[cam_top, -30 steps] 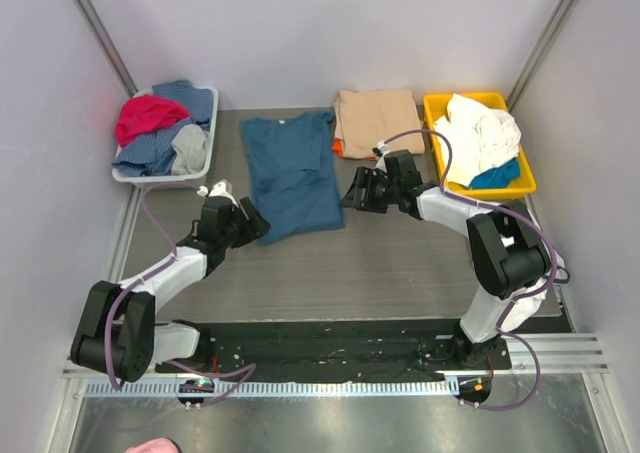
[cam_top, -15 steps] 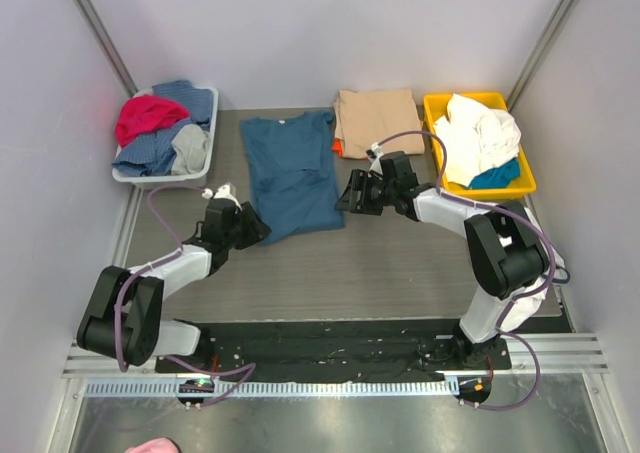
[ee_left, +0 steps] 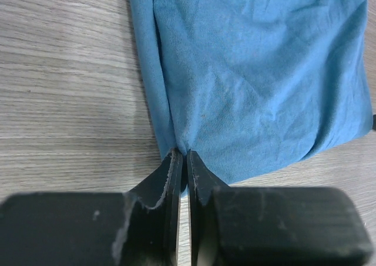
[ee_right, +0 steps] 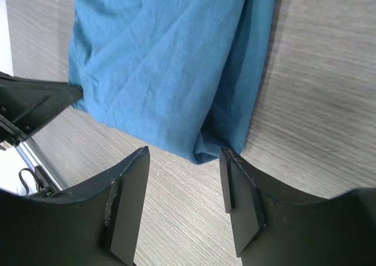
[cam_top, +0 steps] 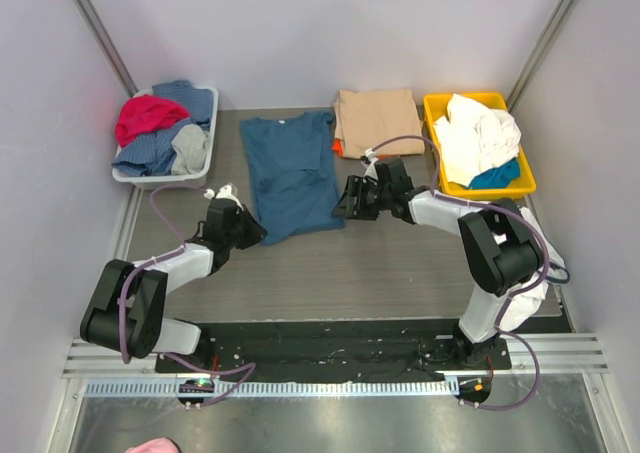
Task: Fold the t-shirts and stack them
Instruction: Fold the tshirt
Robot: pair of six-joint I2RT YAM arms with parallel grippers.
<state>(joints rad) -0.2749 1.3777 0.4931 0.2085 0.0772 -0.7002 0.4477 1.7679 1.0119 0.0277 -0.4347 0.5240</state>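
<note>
The blue t-shirt [cam_top: 290, 173] lies partly folded on the desk [cam_top: 400, 263], collar toward the far wall, just beside a folded tan t-shirt [cam_top: 375, 118] with an orange t-shirt [cam_top: 338, 150] peeking out under its near left edge. The left tool [ee_left: 181, 158] is clenched on the blue t-shirt's near left hem corner, the cloth pinched between its two closed fingers. The right tool [ee_right: 185, 155] is released, its fingers spread wide at the near right hem corner, which lies between them on the desk.
</note>
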